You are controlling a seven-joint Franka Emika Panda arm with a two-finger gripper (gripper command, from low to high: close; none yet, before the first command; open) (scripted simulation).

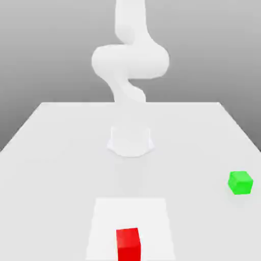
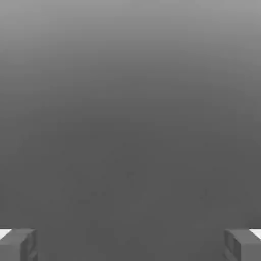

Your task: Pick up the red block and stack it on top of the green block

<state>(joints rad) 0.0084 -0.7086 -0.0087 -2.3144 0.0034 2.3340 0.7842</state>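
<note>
The red block (image 1: 128,244) stands on the table at the near edge of the exterior view, about in the middle. The green block (image 1: 240,182) rests on the table toward the exterior view's right, well apart from the red one. In the hand view my gripper (image 2: 130,245) is open: its two grey fingers (image 2: 19,244) stand wide apart with nothing between them, and behind them is only plain grey background. Neither block appears there.
The white arm (image 1: 130,61) rises from its round base (image 1: 131,140) at the middle of the pale table (image 1: 56,153). A lighter square patch (image 1: 153,214) lies under and around the red block.
</note>
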